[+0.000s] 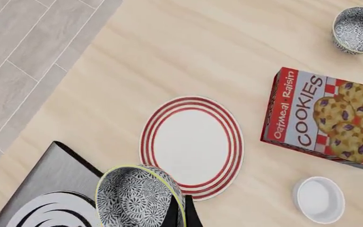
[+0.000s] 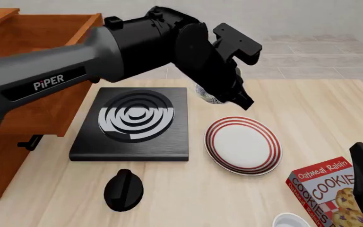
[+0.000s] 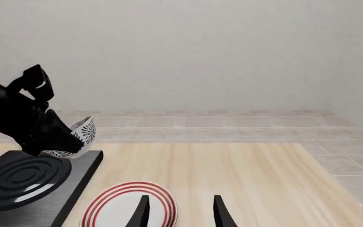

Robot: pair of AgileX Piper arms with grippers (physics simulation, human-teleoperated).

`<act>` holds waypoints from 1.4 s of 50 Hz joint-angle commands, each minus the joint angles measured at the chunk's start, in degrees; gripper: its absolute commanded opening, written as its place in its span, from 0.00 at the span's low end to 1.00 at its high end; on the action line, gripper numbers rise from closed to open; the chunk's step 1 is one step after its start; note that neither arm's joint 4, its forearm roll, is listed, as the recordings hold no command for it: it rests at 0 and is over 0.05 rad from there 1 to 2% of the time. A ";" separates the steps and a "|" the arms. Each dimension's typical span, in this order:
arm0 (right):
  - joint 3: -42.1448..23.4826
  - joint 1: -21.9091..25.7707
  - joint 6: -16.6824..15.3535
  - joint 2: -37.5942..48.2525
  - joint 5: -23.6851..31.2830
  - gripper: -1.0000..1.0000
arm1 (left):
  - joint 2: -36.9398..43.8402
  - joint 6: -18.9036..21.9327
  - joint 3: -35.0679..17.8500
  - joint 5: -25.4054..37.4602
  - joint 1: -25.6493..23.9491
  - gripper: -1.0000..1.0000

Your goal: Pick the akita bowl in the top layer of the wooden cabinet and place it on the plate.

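The left tool [image 1: 180, 213] grips the akita bowl [image 1: 137, 196] in the air beside the plate [image 1: 192, 146]; the right tool [image 3: 178, 210] hangs open.

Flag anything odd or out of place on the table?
The cookies box lies flat, not upright. A second patterned bowl sits on the table while the left gripper holds the akita bowl in the air, short of the plate. Nothing spilled.

The akita bowl [image 1: 138, 196], dark with white pattern, hangs tilted at centre frame. The red-ringed white plate [image 2: 243, 144] lies flat, lower right.
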 commanded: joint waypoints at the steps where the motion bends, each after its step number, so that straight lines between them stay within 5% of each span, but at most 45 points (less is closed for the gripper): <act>1: -0.03 -0.25 0.21 0.00 0.00 1.00 | 2.81 -0.29 -1.30 -1.32 -1.15 0.00; 70: -0.05 -0.94 1.13 0.00 0.12 1.00 | 13.99 -0.82 -3.39 -6.09 -3.34 0.00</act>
